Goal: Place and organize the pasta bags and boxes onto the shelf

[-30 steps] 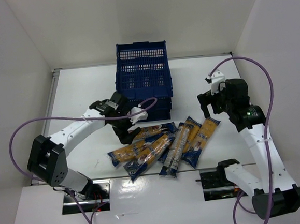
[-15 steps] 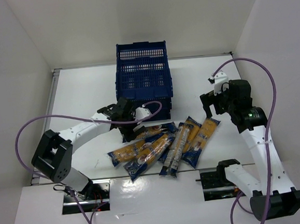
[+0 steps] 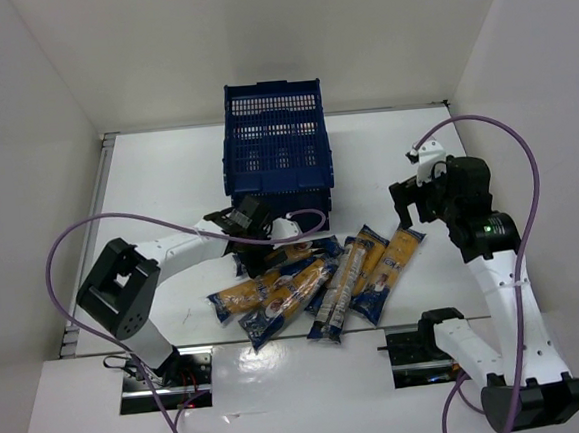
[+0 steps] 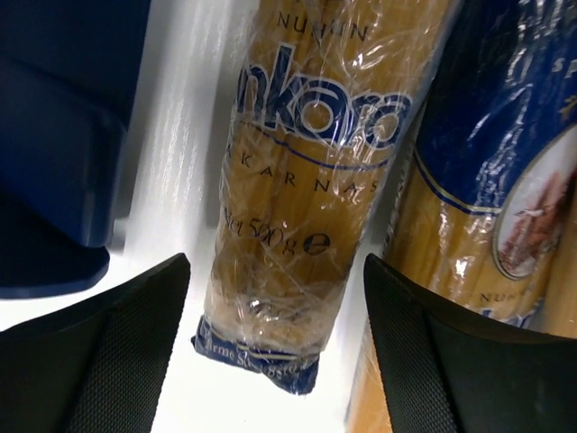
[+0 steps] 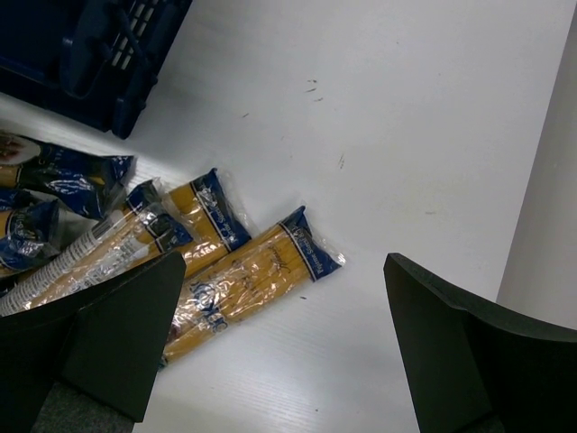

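Pasta packets [image 3: 285, 287] lie fanned across the white table [image 3: 166, 176], overlapping one another, just in front of the dark blue shelf [image 3: 276, 147]. Every packet in view is down on the table. The pile is crowded, with ends crossing and several packets lying partly over their neighbours.

The left arm reaches in low from the near left, and the left gripper [image 3: 259, 241] sits at the pile's far-left corner, tight against the foot of the shelf. In the wrist view the left gripper [image 4: 275, 271] is spread wide, its fingers [image 4: 99, 352] on either side of a clear-wrapped packet [image 4: 288, 207]. They are not touching it. That packet has blue lettering over yellow-orange pasta and a dark blue end pointing toward the camera. Room is tight on both sides. The shelf wall [image 4: 63, 108] stands just beside the packet on one flank. A second packet [image 4: 487, 162], with a blue and white label, lies right against it on the other, close to where the far finger hangs.

The right gripper [image 3: 406, 205] hovers above the table beyond the pile's right edge, apart from everything. From its own camera the right gripper [image 5: 284, 262] is wide open with nothing between the fingers. Below it lies the outermost packet [image 5: 261, 266], and another one [image 5: 203, 216] sits just beside that. A corner of the shelf [image 5: 99, 54] shows in the upper left.

Purple cables [image 3: 81, 238] loop out from both arms, above the table and off to the sides of the pile.
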Robot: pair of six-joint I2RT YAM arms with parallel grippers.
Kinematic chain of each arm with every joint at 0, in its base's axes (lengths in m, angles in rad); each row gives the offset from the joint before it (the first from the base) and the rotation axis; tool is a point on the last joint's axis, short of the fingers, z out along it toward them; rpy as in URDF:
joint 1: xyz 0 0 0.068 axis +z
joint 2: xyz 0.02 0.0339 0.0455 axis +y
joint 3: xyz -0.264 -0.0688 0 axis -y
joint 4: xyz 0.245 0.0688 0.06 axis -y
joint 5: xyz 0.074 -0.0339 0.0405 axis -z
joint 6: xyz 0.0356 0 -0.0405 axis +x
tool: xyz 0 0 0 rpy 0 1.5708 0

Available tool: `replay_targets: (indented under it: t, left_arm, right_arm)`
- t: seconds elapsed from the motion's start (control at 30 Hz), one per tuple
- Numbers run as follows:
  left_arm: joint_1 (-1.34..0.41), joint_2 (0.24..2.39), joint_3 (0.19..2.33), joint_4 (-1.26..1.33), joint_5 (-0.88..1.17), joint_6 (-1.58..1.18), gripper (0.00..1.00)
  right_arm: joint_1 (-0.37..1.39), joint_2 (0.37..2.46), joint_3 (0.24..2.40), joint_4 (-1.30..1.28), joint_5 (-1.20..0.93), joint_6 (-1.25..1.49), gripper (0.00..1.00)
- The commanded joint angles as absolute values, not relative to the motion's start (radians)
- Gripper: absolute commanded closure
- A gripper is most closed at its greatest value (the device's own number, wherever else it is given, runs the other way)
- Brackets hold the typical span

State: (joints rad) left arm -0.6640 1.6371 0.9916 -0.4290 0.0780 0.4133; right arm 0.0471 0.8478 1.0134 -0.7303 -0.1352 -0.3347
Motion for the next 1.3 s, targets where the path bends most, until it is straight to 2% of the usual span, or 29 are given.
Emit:
replay_targets:
  t: [0.0,0.33,0.43,0.57,0.6,0.7,0.73,0.77,1.27]
  left_arm:
    - [-0.669,1.661,0.985,-0.402,0.078,0.445,0.17]
    - [-0.669,1.709,0.994,-0.402,0.121,0.474,0.17]
    - [-0.669,1.75,1.018,-0.416,0.144,0.483,0.24]
    - [-0.678,1.761,1.049,-0.462,0.173,0.483,0.5]
    - [-0.687,1.761,1.061,-0.471,0.184,0.473,0.65]
    - [-0.698,1.747,1.072,-0.499,0.175,0.472,0.86]
    - [-0.698,1.724,1.072,-0.511,0.166,0.462,0.97]
    - [-0.707,1.711,1.072,-0.528,0.166,0.462,1.0]
    - [-0.707,1.399,1.193,-0.681,0.156,0.238,1.0]
  right_arm:
    - [0.04,0.833,1.009,-0.696,-0.144,-0.344,0.0]
    - [0.031,0.805,1.009,-0.696,-0.153,-0.344,0.0]
    - [0.031,0.805,1.009,-0.696,-0.153,-0.344,0.0]
    - [0.031,0.796,1.018,-0.706,-0.153,-0.344,0.0]
    - [0.022,0.796,1.019,-0.706,-0.153,-0.344,0.0]
    - [0.021,0.787,1.019,-0.706,-0.153,-0.344,0.0]
    - [0.021,0.787,1.019,-0.706,-0.153,-0.344,0.0]
    - [0.021,0.776,1.019,-0.706,-0.153,-0.344,0.0]
    - [0.021,0.739,1.0,-0.687,-0.164,-0.344,0.0]
